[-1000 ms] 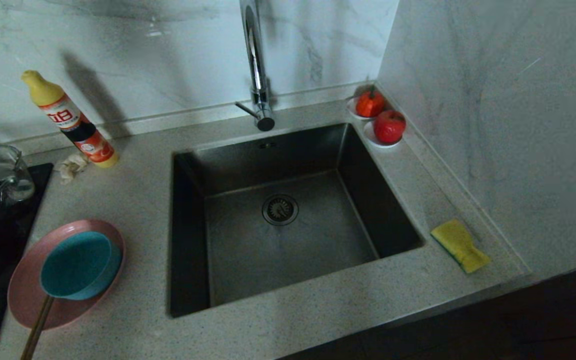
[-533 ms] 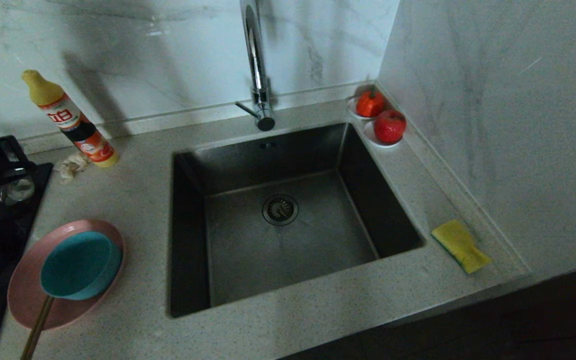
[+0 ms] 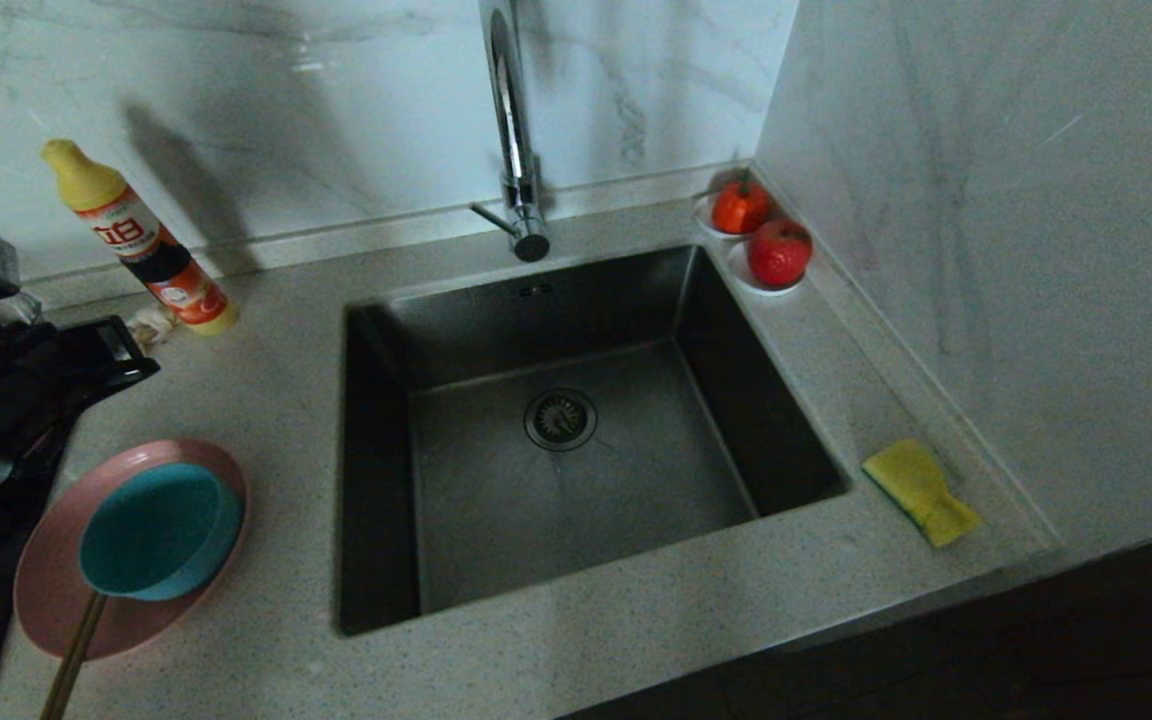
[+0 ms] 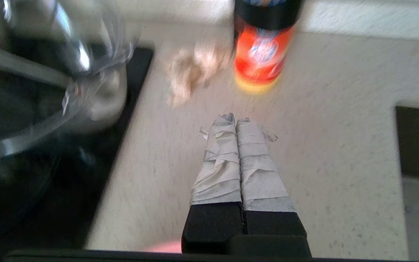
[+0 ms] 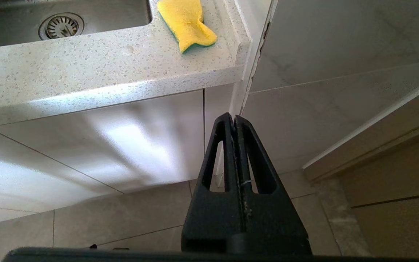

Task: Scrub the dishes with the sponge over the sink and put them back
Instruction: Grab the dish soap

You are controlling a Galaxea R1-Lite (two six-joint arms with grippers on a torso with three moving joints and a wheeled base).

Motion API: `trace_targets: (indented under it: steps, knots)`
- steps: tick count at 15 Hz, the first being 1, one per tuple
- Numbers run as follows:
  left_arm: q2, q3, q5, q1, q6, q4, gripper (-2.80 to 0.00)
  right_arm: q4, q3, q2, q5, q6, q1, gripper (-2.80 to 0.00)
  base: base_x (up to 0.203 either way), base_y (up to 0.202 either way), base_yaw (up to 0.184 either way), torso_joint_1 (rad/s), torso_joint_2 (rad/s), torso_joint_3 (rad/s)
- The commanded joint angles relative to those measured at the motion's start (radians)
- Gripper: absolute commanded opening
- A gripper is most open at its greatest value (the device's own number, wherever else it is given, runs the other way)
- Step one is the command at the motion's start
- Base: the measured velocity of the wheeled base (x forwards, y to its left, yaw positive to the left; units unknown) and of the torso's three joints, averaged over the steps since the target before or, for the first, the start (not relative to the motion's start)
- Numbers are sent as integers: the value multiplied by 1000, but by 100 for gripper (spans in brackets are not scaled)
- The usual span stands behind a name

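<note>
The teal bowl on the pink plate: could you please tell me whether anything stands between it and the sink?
Nothing visible does. The round teal bowl sits in the shallow pink plate left of the dark steel sink, with only bare speckled countertop between them. A wooden stick rests at the bowl's near edge, away from that path.

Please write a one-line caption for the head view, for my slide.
Before scrubbing: teal bowl on pink plate left of the empty sink, sponge on the right, left gripper nearby.
</note>
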Motion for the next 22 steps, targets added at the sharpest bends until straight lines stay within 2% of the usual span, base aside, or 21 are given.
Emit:
trace_targets:
  steps: [1,3,4,7,9,10,13,15,22]
  knots:
    - [35,26,31,-34,-41,0,-280,-1,0,0,-1,0,0,-280,0,0,0,0,0,0]
    - [61,24,73,-70,-48,4,-280,-1,0,0,0,0,0,-280,0,0,0,0,0,0]
    - [65,-3,84,-75,-50,3,0,-1,0,0,0,1,0,-280,0,0,0,0,0,0]
    - [84,-47,100,-94,-64,-11,0,-1,0,0,0,0,0,-280,0,0,0,0,0,0]
    - [99,-77,129,-94,-147,2,0,-1,0,0,-1,0,0,-280,0,0,0,0,0,0]
    - [116,-95,169,-94,-185,12,0,-1,0,0,-1,0,0,-280,0,0,0,0,0,0]
    - [173,-170,211,-87,-232,51,0,-1,0,0,-1,0,0,-280,0,0,0,0,0,0]
    - [216,-206,234,-82,-243,47,0,-1,0,0,-1,1,0,-280,0,0,0,0,0,0]
    - [361,-381,223,-82,-241,55,0,-1,0,0,-1,0,0,-280,0,0,0,0,0,0]
